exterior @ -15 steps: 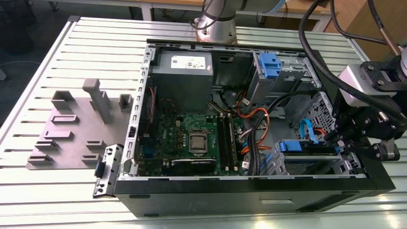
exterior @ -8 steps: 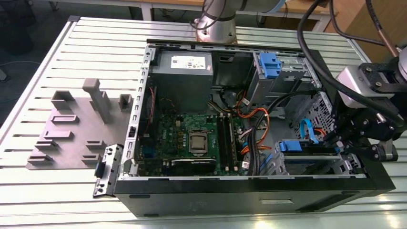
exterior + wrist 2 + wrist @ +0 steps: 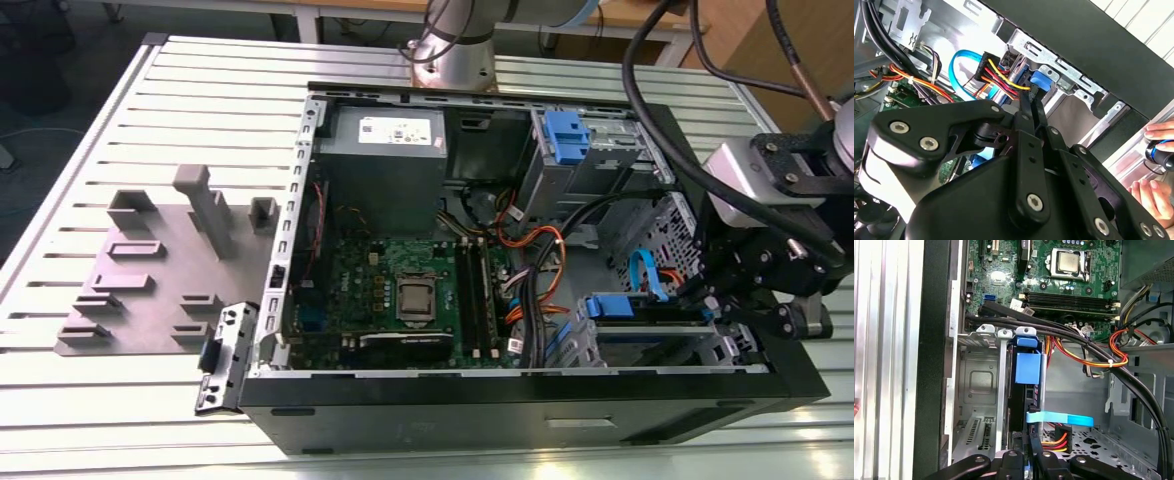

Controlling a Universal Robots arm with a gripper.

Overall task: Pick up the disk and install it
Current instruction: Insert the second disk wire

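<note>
The disk (image 3: 607, 305) stands on edge in the grey drive cage (image 3: 654, 340) at the near corner of the open computer case, on the exterior view's right; its blue rail tab faces up. In the first wrist view the disk (image 3: 1027, 367) sits in the cage slot beside an empty bay (image 3: 979, 385). My gripper (image 3: 707, 300) reaches in over the case's wall. Both wrist views show its fingers close together, tips at the disk's cable end: gripper (image 3: 1033, 440), gripper (image 3: 1030, 102), disk (image 3: 1040, 80). Something thin is between the fingers.
Power and blue data cables (image 3: 1059, 417) crowd the gripper. The motherboard (image 3: 400, 290), power-supply box (image 3: 380, 150) and a second blue-tabbed cage (image 3: 567, 135) fill the case. A grey fixture plate (image 3: 160, 270) lies on the exterior view's left. A person's hand (image 3: 1159, 155) rests outside the case.
</note>
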